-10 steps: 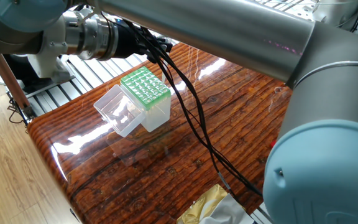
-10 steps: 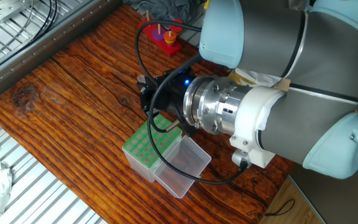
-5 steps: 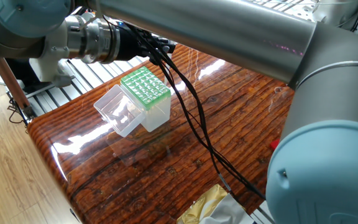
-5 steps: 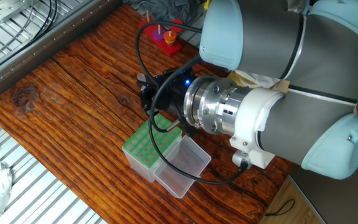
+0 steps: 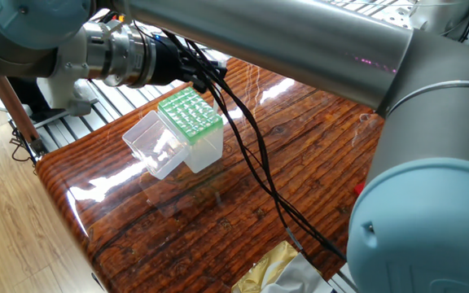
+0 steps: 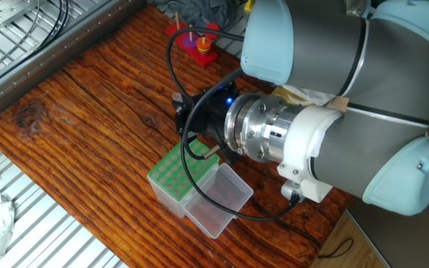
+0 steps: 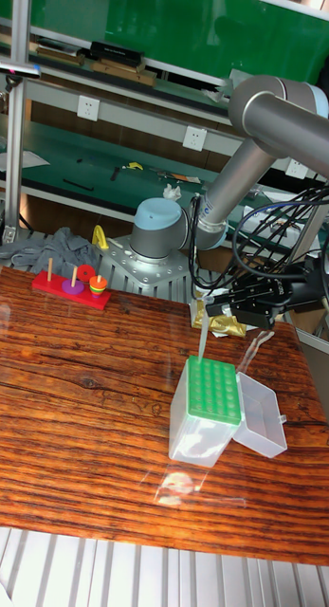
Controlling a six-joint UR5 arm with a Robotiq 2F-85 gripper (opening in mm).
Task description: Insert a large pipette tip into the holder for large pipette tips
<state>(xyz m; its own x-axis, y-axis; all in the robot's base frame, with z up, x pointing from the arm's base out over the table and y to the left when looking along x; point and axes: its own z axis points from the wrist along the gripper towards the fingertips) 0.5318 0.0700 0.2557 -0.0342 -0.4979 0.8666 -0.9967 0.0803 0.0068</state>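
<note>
A: Slightly lower than a second ago, the wrist in one fixed view is now hanging just over the far edge of the holder for large pipette tips [image 5: 190, 115]. Nothing else on the wooden table [image 5: 300, 163] is changing place.

B: Is the gripper [image 5: 215, 63] showing there?

A: Only its dark body, behind the black cables [image 5: 251, 155]. Its fingers are hidden, so I cannot tell from here whether they are clamped.

B: And the other fixed view?

A: The arm is filling most of it. The gripper [image 6: 187, 128] is sitting just beyond the green grid of the holder [image 6: 171, 176], whose clear lid is lying open toward the near right. Only the tip's clear top end is visible here.

B: The tall fixed view?

A: That one is helping most. The gripper [image 7: 208, 308] is reaching in from the right, and the large pipette tip [image 7: 202, 337] is hanging from it, pointing down at the far edge of the holder [image 7: 213, 391]. So the fingers appear to be clenched on the tip, though they are too small to see plainly.

B: How far along, then?

A: Picking up is done, I judge. Whether the point is already entering a hole I cannot tell. Seating the tip and letting go are remaining.
</note>
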